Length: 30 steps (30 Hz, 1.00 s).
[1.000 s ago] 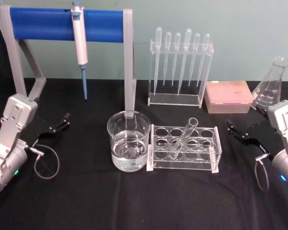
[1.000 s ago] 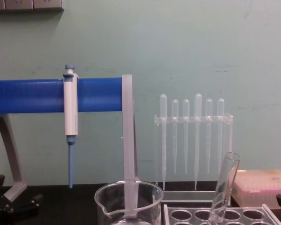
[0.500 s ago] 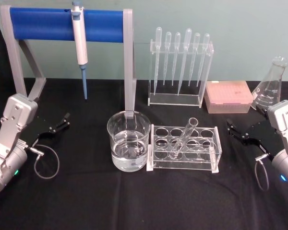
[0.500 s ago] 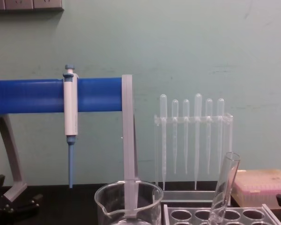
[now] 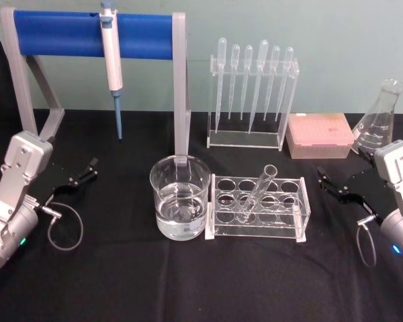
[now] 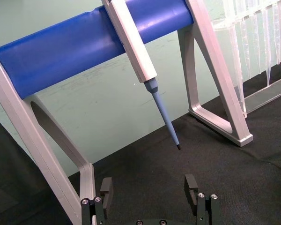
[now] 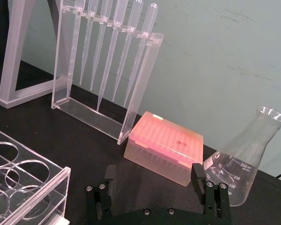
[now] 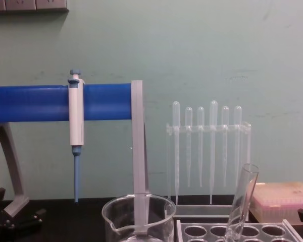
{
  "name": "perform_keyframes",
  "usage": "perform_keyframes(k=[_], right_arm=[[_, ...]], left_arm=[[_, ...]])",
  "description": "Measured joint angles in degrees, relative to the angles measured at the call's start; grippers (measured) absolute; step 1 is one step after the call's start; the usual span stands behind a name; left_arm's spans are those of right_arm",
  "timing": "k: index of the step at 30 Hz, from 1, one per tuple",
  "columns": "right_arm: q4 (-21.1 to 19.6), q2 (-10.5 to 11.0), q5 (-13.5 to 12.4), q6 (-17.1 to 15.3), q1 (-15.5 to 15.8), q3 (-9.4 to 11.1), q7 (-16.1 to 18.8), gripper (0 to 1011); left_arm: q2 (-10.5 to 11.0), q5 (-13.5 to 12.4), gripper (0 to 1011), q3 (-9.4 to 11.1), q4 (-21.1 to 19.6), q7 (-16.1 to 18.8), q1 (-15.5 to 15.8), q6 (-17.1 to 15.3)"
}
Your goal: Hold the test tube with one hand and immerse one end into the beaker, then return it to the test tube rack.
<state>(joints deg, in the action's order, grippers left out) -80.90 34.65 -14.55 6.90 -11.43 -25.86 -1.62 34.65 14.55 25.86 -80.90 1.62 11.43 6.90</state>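
Nothing has moved since the earlier pictures; both end effectors are in the same places. The test tube (image 5: 258, 194) stands tilted in the clear rack (image 5: 302, 204) near the middle of the counter (image 5: 188, 282), and its open top leans to the right and far side. The beaker (image 5: 180, 201), with some clear liquid inside, is just beside the rack on its left. The left end effector (image 5: 87, 170) is at the left, well apart from the beaker, with its jaws spread and empty. The right end effector (image 5: 326, 181) is to the right of the rack, near it but not touching, also spread wide and holding nothing.
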Motion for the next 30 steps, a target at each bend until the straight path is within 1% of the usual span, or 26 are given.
perform_keyframes(k=[30], right_arm=[[0.0, 0.0, 0.0, 0.0, 0.0, 0.0, 0.0, 1003]], left_arm=[[0.0, 0.0, 1000, 0.0, 0.0, 0.0, 0.0, 0.0]])
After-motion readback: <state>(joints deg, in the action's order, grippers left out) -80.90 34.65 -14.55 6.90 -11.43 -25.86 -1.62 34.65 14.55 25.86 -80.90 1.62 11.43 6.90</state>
